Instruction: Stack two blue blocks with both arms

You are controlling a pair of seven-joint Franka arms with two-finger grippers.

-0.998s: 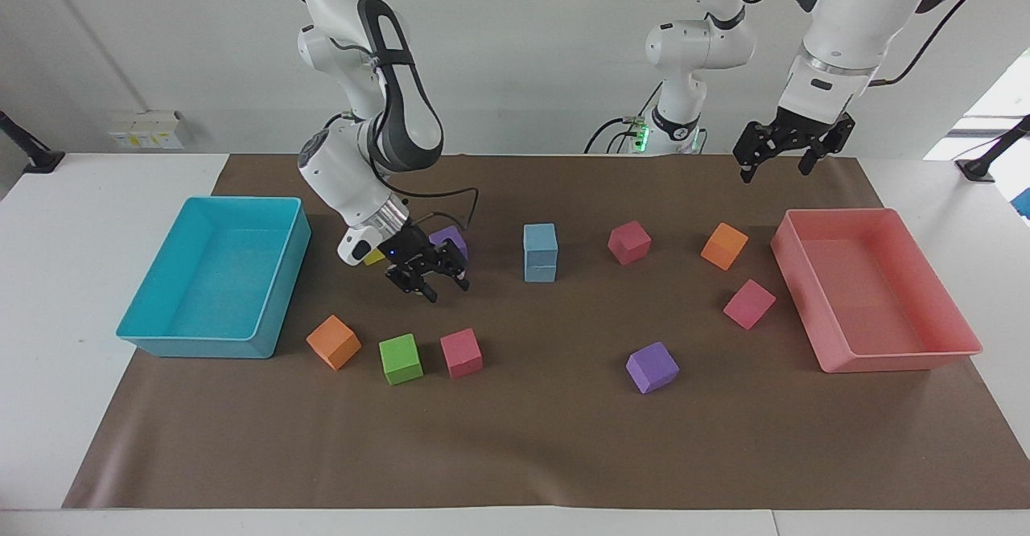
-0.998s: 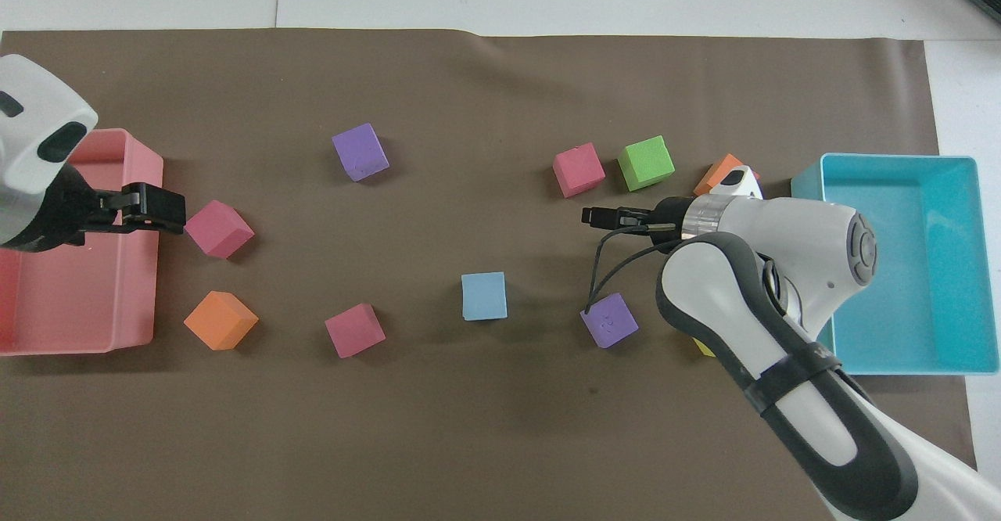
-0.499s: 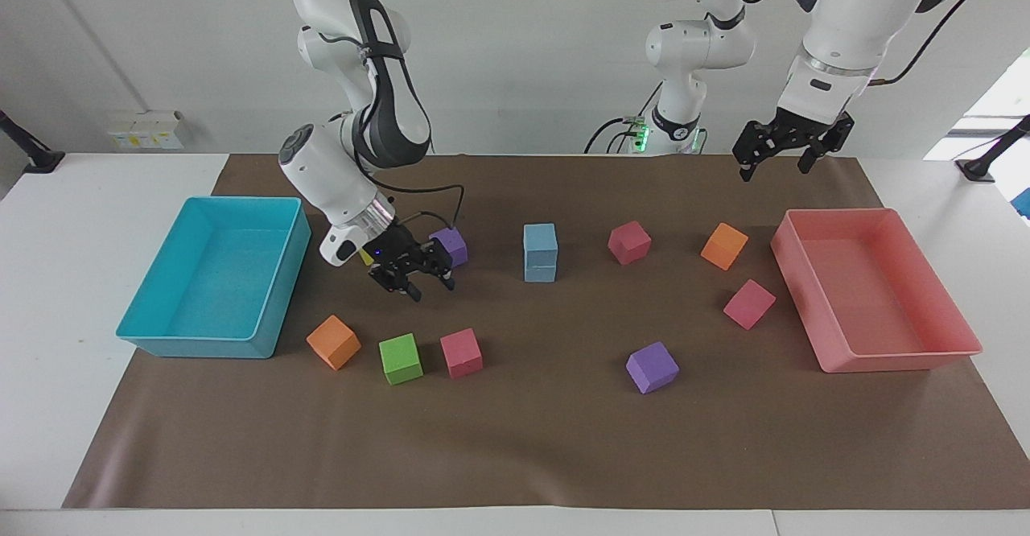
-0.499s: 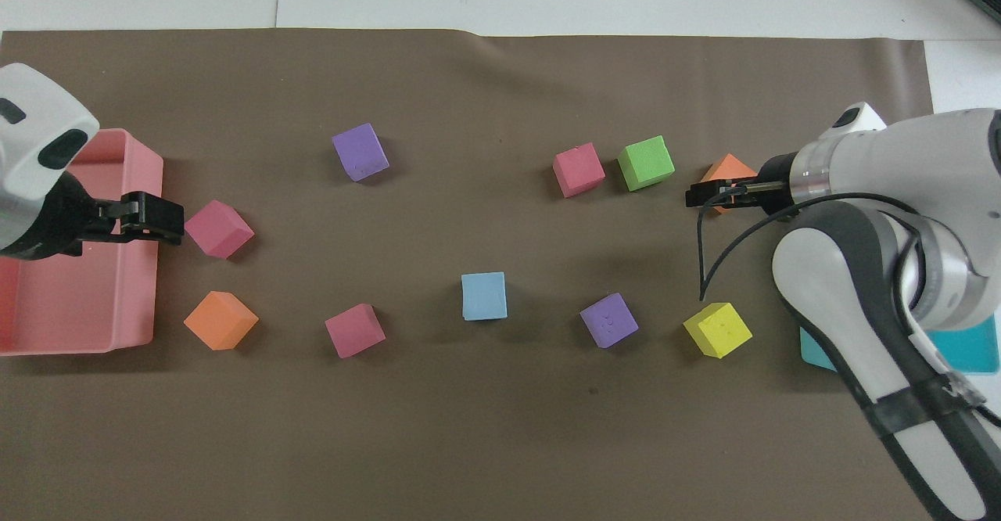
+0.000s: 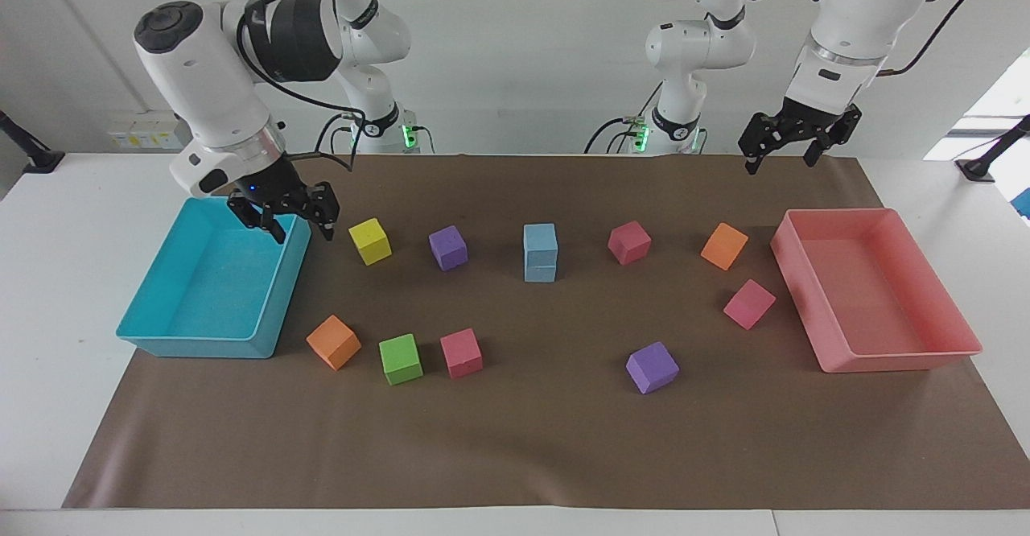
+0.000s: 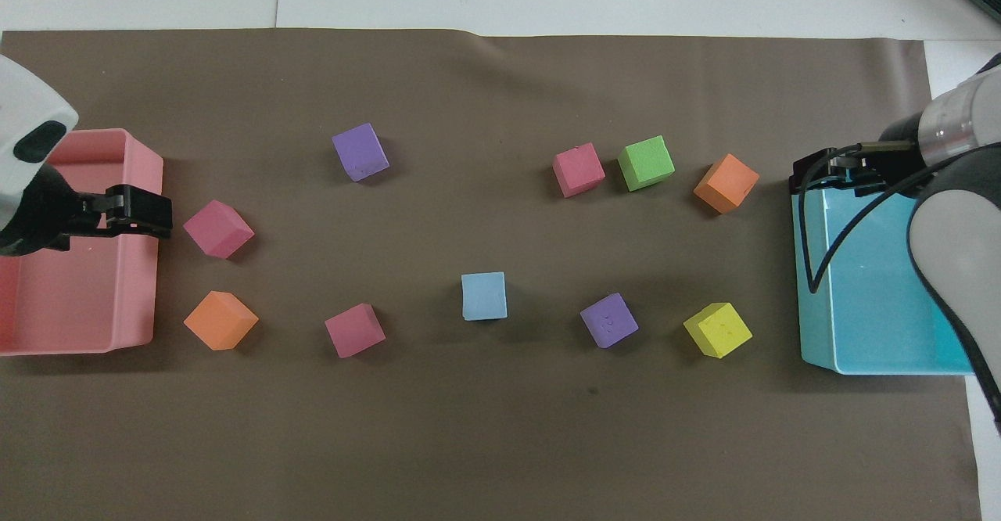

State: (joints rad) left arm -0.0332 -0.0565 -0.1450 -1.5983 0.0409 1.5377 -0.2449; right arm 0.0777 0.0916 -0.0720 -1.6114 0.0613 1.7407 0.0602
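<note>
Two light-blue blocks [image 5: 540, 252] stand stacked, one on the other, in the middle of the brown mat; from above the stack shows as a single blue square [image 6: 484, 296]. My right gripper [image 5: 303, 232] hangs open and empty over the turquoise tray's rim nearest the cubes, well away from the stack, and it also shows at that tray's edge in the overhead view [image 6: 809, 177]. Open and empty as well, my left gripper [image 5: 779, 164] is held high above the mat beside the pink tray [image 5: 893, 363], the arm waiting there.
A turquoise tray [image 5: 205, 348] sits at the right arm's end. Loose cubes lie around the stack: yellow [image 5: 369, 241], purple [image 5: 447, 247], pink [image 5: 628, 242], orange [image 5: 723, 245], pink [image 5: 748, 303], purple [image 5: 652, 367], pink [image 5: 461, 352], green [image 5: 400, 358], orange [image 5: 333, 342].
My right arm rose and swung away from beside the purple cube to the turquoise tray, uncovering the yellow cube. The left gripper lifted slightly. The blue stack stayed put.
</note>
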